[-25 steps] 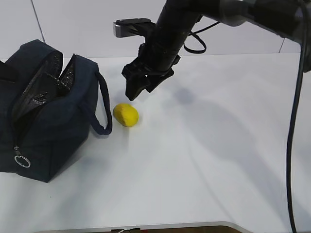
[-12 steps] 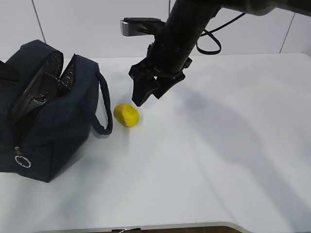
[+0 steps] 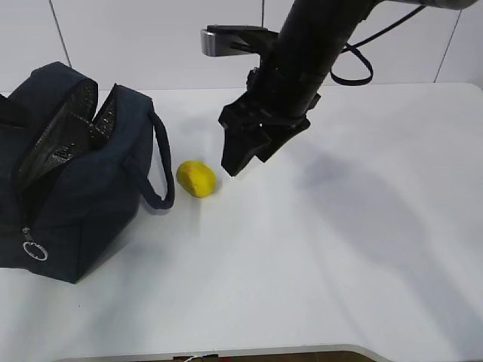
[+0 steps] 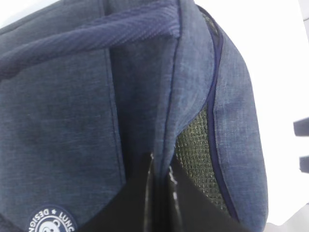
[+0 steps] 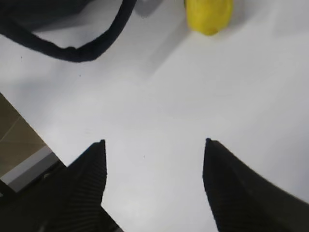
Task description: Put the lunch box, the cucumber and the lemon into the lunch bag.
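Observation:
The dark navy lunch bag point(image 3: 83, 188) stands at the left with its top open, showing dark lining. The yellow lemon point(image 3: 196, 179) lies on the white table just right of the bag's looped handle point(image 3: 160, 162). My right gripper point(image 3: 243, 164) hangs open and empty above the table, just right of the lemon. In the right wrist view the gripper point(image 5: 154, 141) is wide open, with the lemon point(image 5: 208, 17) ahead at the top edge. My left gripper point(image 4: 161, 162) is shut on the bag's rim fabric point(image 4: 188, 96). The lunch box and the cucumber are out of view.
The bag's zipper ring pull point(image 3: 34, 250) hangs at its front left corner. The white table point(image 3: 339, 249) stretches to the right and front. A handle loop point(image 5: 72, 50) lies on the table in the right wrist view. The table's front edge point(image 3: 264, 353) is near the bottom.
My right gripper has moved right and a little up, from above the lemon's upper right side to its right side. The bag and the lemon have not moved.

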You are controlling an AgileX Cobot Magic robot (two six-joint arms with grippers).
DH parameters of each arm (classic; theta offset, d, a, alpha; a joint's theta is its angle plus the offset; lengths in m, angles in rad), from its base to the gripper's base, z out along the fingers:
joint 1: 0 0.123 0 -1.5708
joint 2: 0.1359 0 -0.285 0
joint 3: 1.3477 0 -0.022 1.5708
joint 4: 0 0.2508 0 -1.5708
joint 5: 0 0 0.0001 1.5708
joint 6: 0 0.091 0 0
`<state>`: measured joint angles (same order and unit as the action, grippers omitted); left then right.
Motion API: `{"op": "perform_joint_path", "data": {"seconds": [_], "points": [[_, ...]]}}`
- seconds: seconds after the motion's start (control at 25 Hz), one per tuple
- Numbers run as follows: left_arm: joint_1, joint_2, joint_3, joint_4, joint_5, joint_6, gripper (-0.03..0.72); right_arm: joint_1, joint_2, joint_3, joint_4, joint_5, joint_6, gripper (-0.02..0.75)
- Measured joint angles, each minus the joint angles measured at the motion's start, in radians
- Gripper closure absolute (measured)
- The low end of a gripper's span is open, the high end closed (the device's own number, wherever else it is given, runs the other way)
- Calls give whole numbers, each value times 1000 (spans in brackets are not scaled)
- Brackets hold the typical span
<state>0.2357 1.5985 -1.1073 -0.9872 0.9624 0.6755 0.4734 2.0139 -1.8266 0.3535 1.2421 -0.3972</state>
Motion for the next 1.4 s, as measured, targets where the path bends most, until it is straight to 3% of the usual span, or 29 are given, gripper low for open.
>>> {"op": "perform_joint_path", "data": {"seconds": [0.28,0.6,1.16,1.4], "points": [[0,0,0,0,0,0,705,0,-37,116,8,-50,-40,238],[0,0,0,0,0,0,705,0,-33,119,62,-303,-114,238],[0,0,0,0,0,0,705,0,110,121,112,-506,-198,238],[0,0,0,0,0,0,705,0,125,121,244,-574,-270,238]]}}
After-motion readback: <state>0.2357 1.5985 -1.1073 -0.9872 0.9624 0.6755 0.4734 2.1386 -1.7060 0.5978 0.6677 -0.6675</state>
